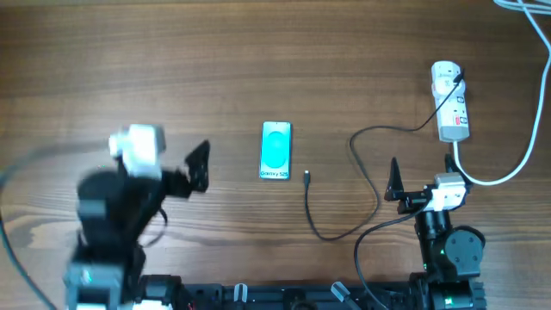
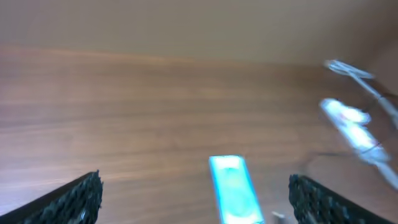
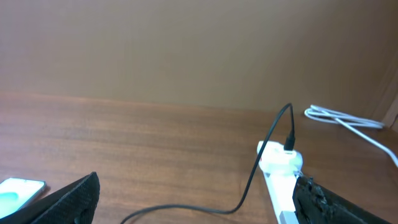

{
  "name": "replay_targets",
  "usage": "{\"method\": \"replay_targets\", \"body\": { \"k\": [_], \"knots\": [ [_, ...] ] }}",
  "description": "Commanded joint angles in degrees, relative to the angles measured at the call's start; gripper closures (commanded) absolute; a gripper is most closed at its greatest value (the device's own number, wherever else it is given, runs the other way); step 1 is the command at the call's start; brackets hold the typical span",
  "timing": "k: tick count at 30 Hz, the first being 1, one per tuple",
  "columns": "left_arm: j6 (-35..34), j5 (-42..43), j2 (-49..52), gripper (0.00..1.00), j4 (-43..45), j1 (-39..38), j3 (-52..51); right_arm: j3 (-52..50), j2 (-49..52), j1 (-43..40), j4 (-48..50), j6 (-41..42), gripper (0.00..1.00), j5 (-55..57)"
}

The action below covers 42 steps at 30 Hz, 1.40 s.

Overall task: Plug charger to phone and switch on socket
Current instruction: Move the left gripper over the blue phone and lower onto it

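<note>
Charger (image 1: 309, 207) cable lies slack on the bench (image 1: 172, 60), probably light and limp, so pinch the stiffer connector tip (image 1: 307, 177) just right of the phone (image 1: 275, 151); right gripper (image 1: 396, 185) gapes empty, and left gripper (image 1: 200, 168), though blurred, seems spread wide too.

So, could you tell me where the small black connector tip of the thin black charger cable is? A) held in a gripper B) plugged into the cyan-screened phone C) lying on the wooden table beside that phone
C: the small black connector tip lies on the wooden table, beside the flat cyan-screened phone but apart from it.
</note>
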Motion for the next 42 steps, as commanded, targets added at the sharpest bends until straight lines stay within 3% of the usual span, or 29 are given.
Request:
{"method": "replay_targets", "body": {
  "k": [1,3,5,8,13,18,25,29,35,42],
  "knots": [
    [-0.7,25.4,12.3,0.00,-1.2,-0.3,11.2,-0.1,-0.6,-0.2,0.3,0.9,0.00,0.2],
    [-5.0,30.6,16.7,0.00,-0.3,-0.8,13.4,-0.1,-0.6,-0.2,0.3,0.9,0.00,0.2],
    [-9.2,27.6,20.3,0.00,-2.6,-2.8,15.6,-0.1,-0.6,-0.2,0.3,0.9,0.00,0.2],
    [-9.5,11.1,26.0,0.01,-9.7,-10.7,19.8,-0.1,-0.6,-0.2,0.3,0.9,0.00,0.2],
    [-12.6,-9.0,39.6,0.00,-28.5,-23.0,35.8,-0.1,-0.6,-0.2,0.3,0.8,0.00,0.2],
    [-13.0,-9.8,58.5,0.00,-48.6,-25.8,58.6,-0.1,-0.6,-0.2,0.3,0.8,0.00,0.2],
    [-13.3,0.7,64.2,0.00,-43.4,-26.2,60.0,-0.1,-0.6,-0.2,0.3,0.9,0.00,0.2],
    [-23.3,0.2,66.7,0.00,-42.8,-26.7,59.9,-0.1,-0.6,-0.2,0.3,0.9,0.00,0.2],
    [-26.5,-13.6,74.6,0.00,-46.1,-28.3,59.9,-0.1,-0.6,-0.2,0.3,0.9,0.00,0.2],
    [-26.4,-15.2,83.6,0.00,-43.0,-28.3,59.9,-0.1,-0.6,-0.2,0.3,0.9,0.00,0.2]
  ]
}}
